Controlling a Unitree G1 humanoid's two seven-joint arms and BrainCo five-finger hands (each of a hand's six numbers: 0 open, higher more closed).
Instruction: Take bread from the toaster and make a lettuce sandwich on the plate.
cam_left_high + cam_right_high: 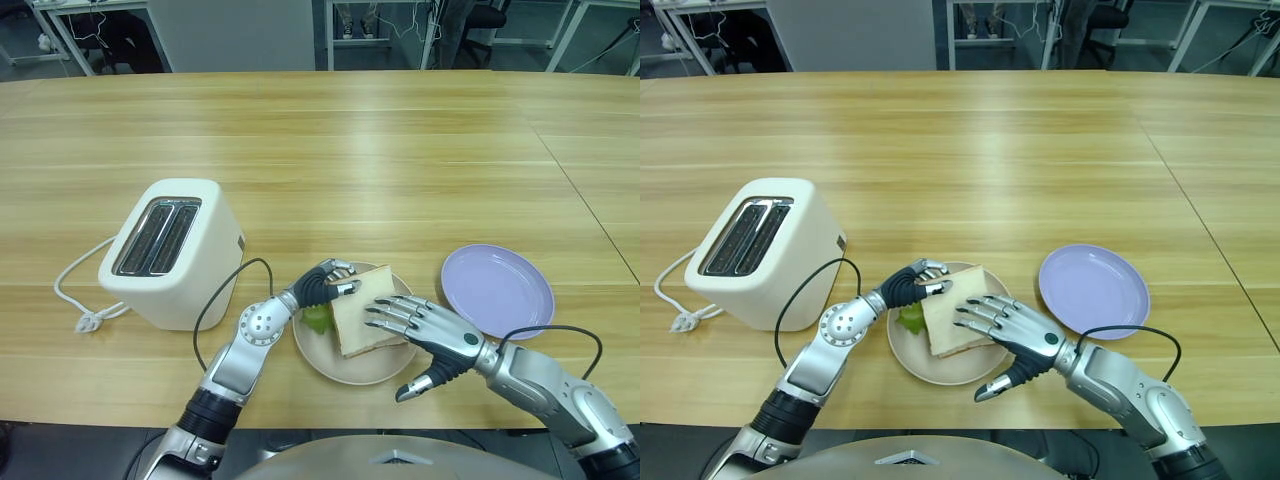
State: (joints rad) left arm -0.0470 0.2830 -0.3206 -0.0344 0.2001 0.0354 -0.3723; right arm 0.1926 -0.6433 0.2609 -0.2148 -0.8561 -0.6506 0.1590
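A white toaster (175,250) stands at the left, and both of its slots look empty. On the beige plate (350,368) in front of me lies a bread slice (355,318), with green lettuce (318,319) peeking out from under its left edge. My left hand (325,284) is at the plate's rear left, its fingers curled onto the slice's left corner. From the right, my right hand (432,336) lies open with its fingers spread flat on top of the bread.
An empty purple plate (497,290) sits to the right of the beige plate. The toaster's white cord (80,300) loops on the table at the far left. A wide wooden table (350,150) stretches away behind.
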